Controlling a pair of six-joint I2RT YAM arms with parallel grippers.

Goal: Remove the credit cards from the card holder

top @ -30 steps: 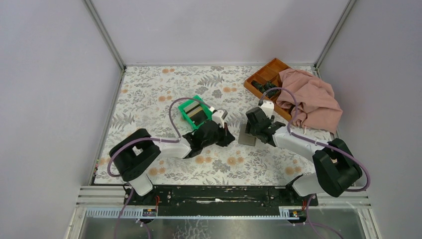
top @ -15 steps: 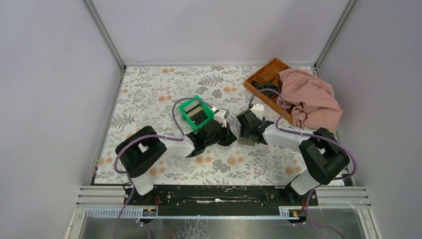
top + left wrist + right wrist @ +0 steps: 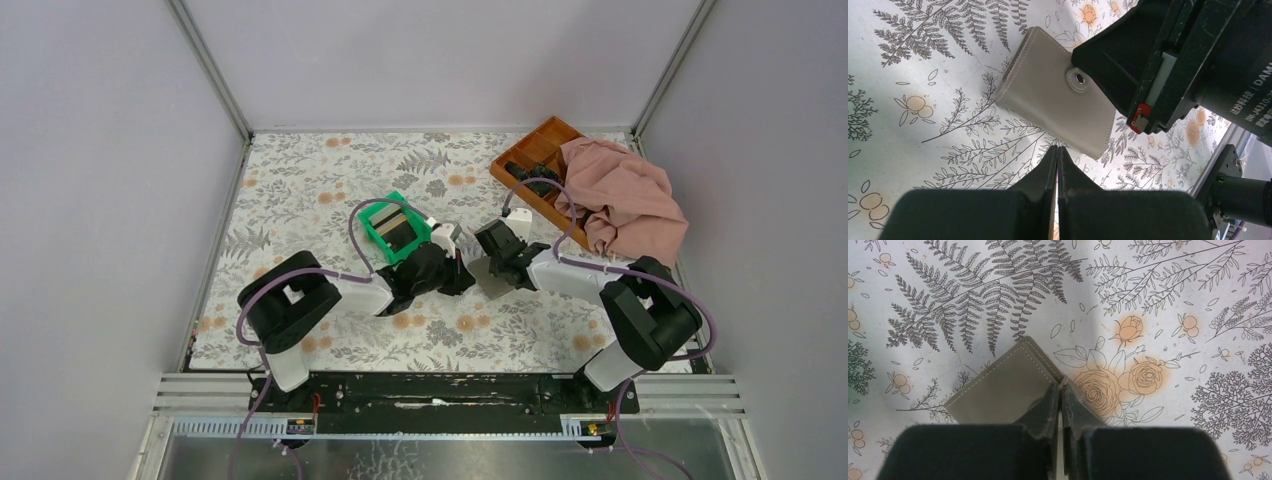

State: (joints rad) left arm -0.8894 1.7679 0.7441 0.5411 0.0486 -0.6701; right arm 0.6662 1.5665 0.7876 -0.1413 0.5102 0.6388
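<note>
right gripper [image 3: 1060, 386]: fingers nearly together, clenched on the edge of the flat pale grey-beige folding card holder [image 3: 1003, 390], which is leather-like with a stitched border. in the left wrist view the bite sits right by the rounded snap tab [image 3: 1079, 80] with its small metal stud. the tab looks fastened and the holder is folded shut. left gripper [image 3: 1057, 150]: clenched on nothing, tips just beside the holder's near edge; can't tell if they touch.

step, my read: opening stage. no credit cards show anywhere on the holder, so none look pulled yet. the holder lies on the floral printed table cover [image 3: 300, 190], just right of the small green plastic bin [image 3: 392, 228] in the top view, between the two wrists.

next move calls for popping the snap and folding the flap open: one gripper pins the body, the other peels the tab. the holder is thin, soft and flat, so there's little to bite on. i'd expect it to slide on the smooth cover and flex rather than lever open. cards inside would likely be thin and stiff, needing an edge pinch.

further out: an orange-brown compartment tray [image 3: 545, 138] sits well right of the green bin, toward the back, with a crumpled pink cloth [image 3: 625, 195] draped over part of it. the green bin holds something dark; can't tell what.
</note>
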